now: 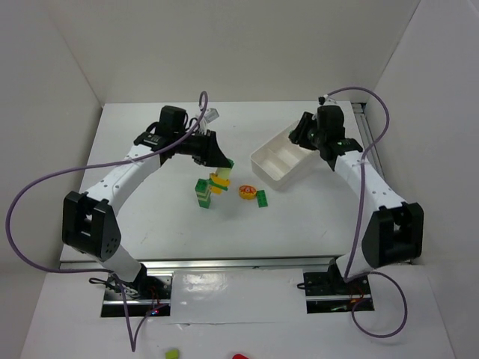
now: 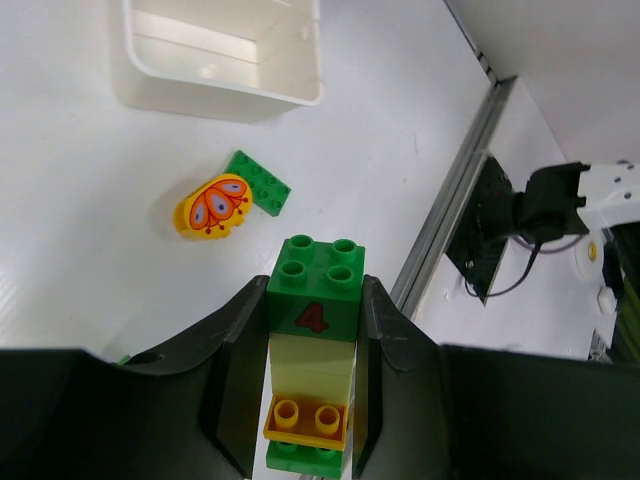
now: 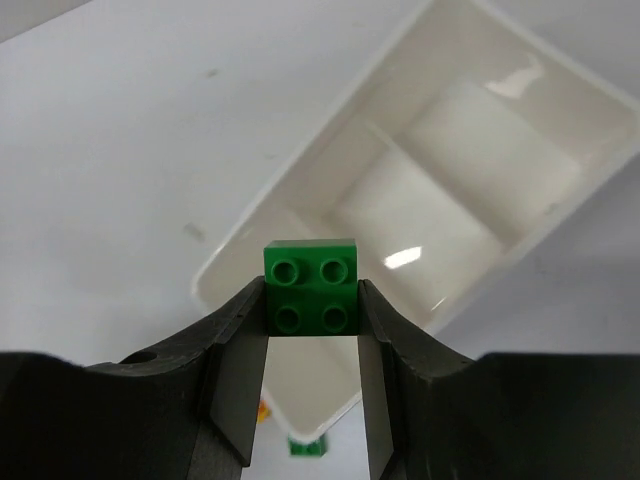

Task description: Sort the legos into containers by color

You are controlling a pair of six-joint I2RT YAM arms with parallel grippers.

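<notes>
My left gripper point(image 2: 315, 312) is shut on a stack of legos point(image 2: 312, 370): a green brick marked 4 on top, then a pale yellow brick, an orange-yellow plate and a green brick. From above the stack point(image 1: 221, 178) leans under the left gripper point(image 1: 218, 162). My right gripper point(image 3: 311, 302) is shut on a green brick point(image 3: 311, 285) above the white divided container point(image 3: 470, 170); in the top view it point(image 1: 302, 137) hovers over the container's point(image 1: 263, 163) far end. On the table lie a yellow piece with red marking point(image 2: 213, 205) and a flat green brick point(image 2: 258, 182).
A second green stack point(image 1: 203, 193) stands just left of the held stack. The yellow piece point(image 1: 247, 191) and flat green brick point(image 1: 263, 198) lie between the stacks and the container. A metal rail point(image 1: 224, 263) runs along the table's near edge.
</notes>
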